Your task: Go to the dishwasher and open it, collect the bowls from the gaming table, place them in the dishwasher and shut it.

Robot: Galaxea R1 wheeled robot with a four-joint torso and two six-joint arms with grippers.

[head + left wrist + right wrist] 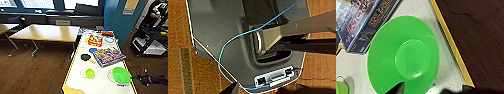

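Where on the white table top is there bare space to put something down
Bare patch: between the small yellow-green bowl and the green bowl, running to the near end. Another lies left of the black object. Crowded: the far end, around the game box and red box.

Bright green bowl (121,75), upright, on the white top of the yellow-edged gaming table (100,86), just beside the right gripper (136,78). Smaller yellow-green bowl (90,73), upright, farther from it.
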